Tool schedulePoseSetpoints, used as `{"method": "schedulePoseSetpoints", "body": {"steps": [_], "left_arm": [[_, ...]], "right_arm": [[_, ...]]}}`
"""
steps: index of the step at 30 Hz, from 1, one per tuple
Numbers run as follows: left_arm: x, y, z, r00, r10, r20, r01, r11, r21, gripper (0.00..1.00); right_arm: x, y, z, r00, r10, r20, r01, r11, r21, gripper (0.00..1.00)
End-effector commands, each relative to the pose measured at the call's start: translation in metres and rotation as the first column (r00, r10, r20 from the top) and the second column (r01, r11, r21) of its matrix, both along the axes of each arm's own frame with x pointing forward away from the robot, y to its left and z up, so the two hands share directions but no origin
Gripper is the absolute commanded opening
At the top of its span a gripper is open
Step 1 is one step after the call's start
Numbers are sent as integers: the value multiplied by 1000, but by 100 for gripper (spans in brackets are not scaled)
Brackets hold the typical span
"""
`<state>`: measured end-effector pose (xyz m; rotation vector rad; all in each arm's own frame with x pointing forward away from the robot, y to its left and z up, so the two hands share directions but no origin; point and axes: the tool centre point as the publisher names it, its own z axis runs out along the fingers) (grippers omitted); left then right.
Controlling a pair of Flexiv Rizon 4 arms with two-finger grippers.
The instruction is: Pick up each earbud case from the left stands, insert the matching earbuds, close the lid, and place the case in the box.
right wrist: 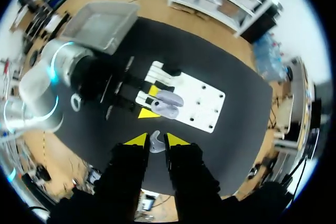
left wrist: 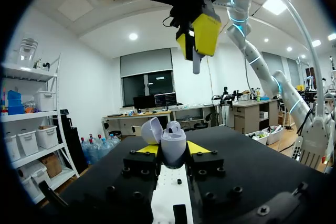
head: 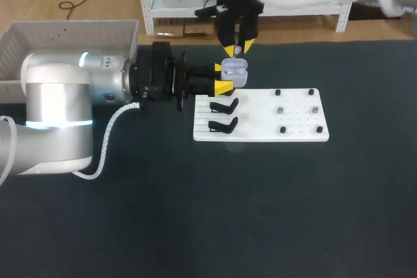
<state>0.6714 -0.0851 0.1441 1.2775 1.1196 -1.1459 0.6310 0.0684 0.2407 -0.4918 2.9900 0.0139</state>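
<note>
A dark table mat (head: 195,219) covers the work surface. A pale plastic box (head: 39,43) stands at its far left corner. Near the middle lies a white board (head: 260,133), with two black stands (head: 223,105) at its left end and small dark pegs (head: 296,110) across the rest.

The left gripper (head: 221,77) comes in level from the left, just above the board's far left corner. It is clamped on the white earbud case (left wrist: 173,136), one yellow tip against each side. The case sits upright with its lid swung open.

Directly above the open case hangs the right gripper (right wrist: 156,139), pointing down. Its tips pinch a white earbud (left wrist: 196,62), whose stem points down toward the case without touching it.
</note>
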Motion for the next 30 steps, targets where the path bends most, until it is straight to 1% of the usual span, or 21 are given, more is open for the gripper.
{"method": "schedulePoseSetpoints", "body": {"steps": [1, 3, 4, 5, 11, 20, 25, 30], "left_arm": [[-1, 0, 0, 1000, 5, 2, -5, 1000, -1, 0], [-1, 0, 0, 1000, 5, 2, -5, 1000, -1, 0], [-1, 0, 0, 1000, 5, 2, -5, 1000, -1, 0], [-1, 0, 0, 1000, 5, 2, -5, 1000, -1, 0], [-1, 0, 0, 1000, 5, 2, -5, 1000, -1, 0], [-1, 0, 0, 1000, 5, 2, -5, 1000, -1, 0], [-1, 0, 0, 1000, 5, 2, -5, 1000, -1, 0], [-1, 0, 0, 1000, 5, 2, -5, 1000, -1, 0]], "right_arm": [[-12, -9, -12, 987, -111, 117, 102, 991, 83, 0], [-13, -8, -15, 983, -130, 132, 118, 989, 94, 0], [-14, -8, -16, 982, -138, 130, 122, 985, 122, 0], [-13, -7, -17, 981, -142, 133, 124, 984, 131, 0], [-7, 0, -19, 976, -156, 153, 132, 978, 160, 0], [6, 10, -22, 966, -191, 173, 167, 976, 142, 0], [12, 16, -28, 965, -203, 166, 182, 974, 135, 0], [18, 17, -32, 968, -208, 144, 188, 973, 137, 0]]}}
